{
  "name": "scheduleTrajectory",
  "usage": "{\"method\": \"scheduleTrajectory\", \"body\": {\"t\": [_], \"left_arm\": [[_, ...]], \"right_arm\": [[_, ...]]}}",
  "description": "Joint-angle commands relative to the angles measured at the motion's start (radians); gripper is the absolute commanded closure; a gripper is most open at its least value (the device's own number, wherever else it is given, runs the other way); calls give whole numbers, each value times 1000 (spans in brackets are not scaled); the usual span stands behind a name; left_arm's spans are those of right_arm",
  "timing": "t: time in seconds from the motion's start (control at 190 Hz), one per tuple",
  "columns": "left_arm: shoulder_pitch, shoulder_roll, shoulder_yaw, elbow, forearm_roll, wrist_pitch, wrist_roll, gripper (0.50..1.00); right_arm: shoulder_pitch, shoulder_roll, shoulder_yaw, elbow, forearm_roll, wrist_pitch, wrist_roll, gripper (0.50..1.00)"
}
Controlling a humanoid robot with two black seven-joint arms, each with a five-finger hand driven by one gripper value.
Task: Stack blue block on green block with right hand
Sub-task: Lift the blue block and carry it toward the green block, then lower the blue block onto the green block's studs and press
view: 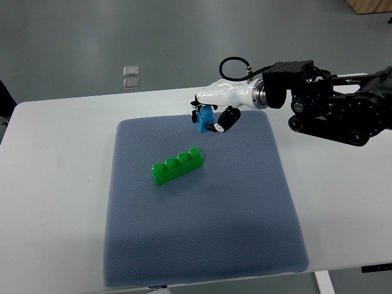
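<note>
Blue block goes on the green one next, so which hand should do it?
The right hand. It already holds the blue block above the mat, close to the green block. No left hand shows in the picture.

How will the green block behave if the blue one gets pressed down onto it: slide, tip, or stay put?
The green block lies long and low on the textured blue mat, so it probably won't tip. It looks like light rigid plastic, so an off-centre push from the right hand holding the blue block could skew it.
</note>
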Motion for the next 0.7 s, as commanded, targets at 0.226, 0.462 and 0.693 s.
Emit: {"method": "scheduleTrajectory", "body": {"t": [0.226,0.462,0.693], "left_arm": [[-1,0,0,0,0,0,0,500],[1,0,1,0,0,0,0,500],[1,0,0,0,0,0,0,500]], "right_arm": [[-90,71,-1,-8,-99,-74,31,981],[-127,99,0,-39,-143,-97,29,981],[-129,102,0,-47,-148,-98,28,979]]}}
